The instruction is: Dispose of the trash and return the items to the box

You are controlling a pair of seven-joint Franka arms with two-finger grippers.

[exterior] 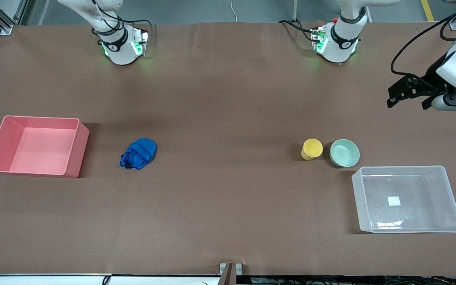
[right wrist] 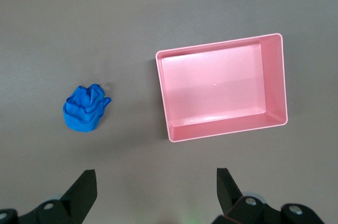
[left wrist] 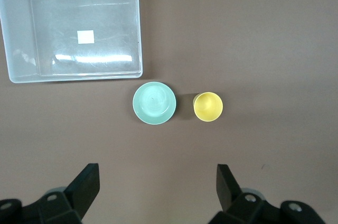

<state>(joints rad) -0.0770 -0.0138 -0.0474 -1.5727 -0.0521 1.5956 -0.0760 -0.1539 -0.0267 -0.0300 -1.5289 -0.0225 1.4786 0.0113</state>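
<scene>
The blue wad of trash (exterior: 139, 153) (right wrist: 84, 109) lies on the table beside the pink bin, toward the right arm's end. The yellow cup (exterior: 312, 149) (left wrist: 208, 106) stands upright next to the mint-green bowl (exterior: 344, 152) (left wrist: 154, 103), toward the left arm's end. The clear box (exterior: 447, 198) (left wrist: 18, 49) sits beside the bowl, nearer the front camera, with only a white label inside. My left gripper (exterior: 406, 105) (left wrist: 157, 174) hangs open and holds nothing, high over the table's edge at the left arm's end. My right gripper (right wrist: 156, 176) is open too, high above bare table.
The pink bin (exterior: 75, 152) (right wrist: 222, 131) stands at the right arm's end with nothing in it. Both arm bases (exterior: 121, 43) (exterior: 337, 41) stand along the table's edge farthest from the front camera. Brown tabletop stretches between the wad and the cup.
</scene>
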